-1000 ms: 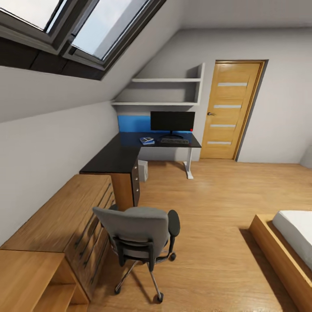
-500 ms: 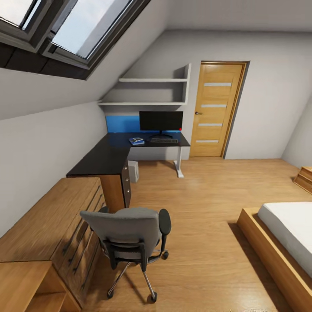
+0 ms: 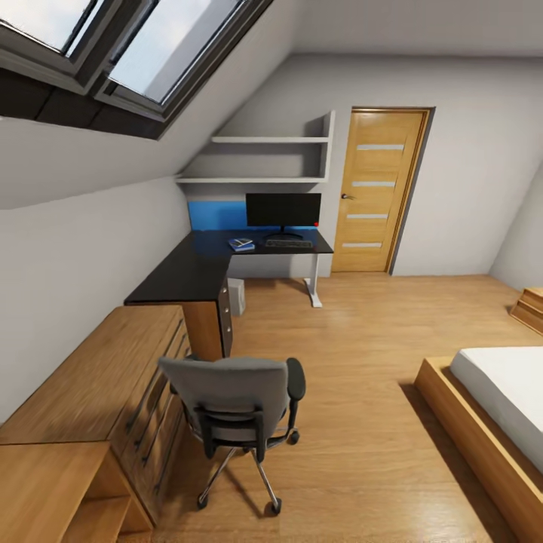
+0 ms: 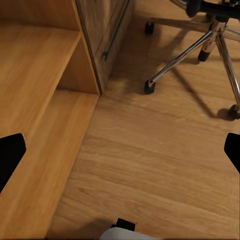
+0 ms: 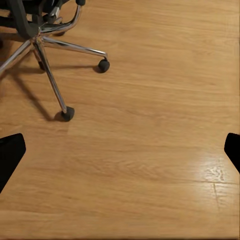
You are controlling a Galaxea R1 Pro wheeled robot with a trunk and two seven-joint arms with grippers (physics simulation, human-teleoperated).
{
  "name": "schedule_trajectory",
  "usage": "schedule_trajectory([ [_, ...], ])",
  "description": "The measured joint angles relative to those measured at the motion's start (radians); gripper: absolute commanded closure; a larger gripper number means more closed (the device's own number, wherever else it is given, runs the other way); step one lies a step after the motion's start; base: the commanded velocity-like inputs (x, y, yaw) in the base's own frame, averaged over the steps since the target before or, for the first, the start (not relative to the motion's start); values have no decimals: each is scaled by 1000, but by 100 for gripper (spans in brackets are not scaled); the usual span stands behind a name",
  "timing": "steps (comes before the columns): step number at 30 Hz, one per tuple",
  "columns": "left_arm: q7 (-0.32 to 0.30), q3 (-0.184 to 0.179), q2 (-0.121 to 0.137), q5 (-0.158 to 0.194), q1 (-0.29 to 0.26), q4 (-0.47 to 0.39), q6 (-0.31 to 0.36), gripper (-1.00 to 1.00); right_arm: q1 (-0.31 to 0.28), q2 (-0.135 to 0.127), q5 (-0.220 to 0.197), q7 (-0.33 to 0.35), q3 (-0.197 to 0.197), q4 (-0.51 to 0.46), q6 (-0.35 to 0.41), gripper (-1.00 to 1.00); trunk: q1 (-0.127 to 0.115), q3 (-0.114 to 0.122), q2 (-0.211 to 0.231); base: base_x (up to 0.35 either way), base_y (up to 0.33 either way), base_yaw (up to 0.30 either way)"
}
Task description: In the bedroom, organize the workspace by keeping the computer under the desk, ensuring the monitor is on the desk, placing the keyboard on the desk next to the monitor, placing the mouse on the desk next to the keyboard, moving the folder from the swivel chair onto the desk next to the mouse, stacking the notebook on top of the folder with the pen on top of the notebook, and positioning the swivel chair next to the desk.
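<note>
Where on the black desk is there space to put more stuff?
The desk has a long bare arm along the sloped wall, down to the wooden chest. It is crowded at the far end, where folder, keyboard and monitor sit close together.

glossy blk desk (image 3: 197,273), chrome swivel chair (image 3: 235,400) base

The head camera looks from high up, forward and down across the bedroom, with the swivel chair (image 3: 240,403) close in front and the desk (image 3: 219,260) far off against the end wall. Each wrist camera points steeply down at the wooden floor (image 5: 150,150) from close above it. All three views share the chair's chrome base (image 4: 200,45), which the wrist views catch from either side (image 5: 45,50).
</note>
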Motion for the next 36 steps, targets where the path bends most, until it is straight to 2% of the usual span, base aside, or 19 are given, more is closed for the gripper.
schedule_trajectory([
  [8,0,0,0,0,0,0,0,-100,0,0,0,0,0,0,0,-100,0,0,0,-154,138,0],
  [36,1,0,0,0,0,0,0,-100,0,0,0,2,-1,1,1,-100,0,0,0,-3,59,0],
])
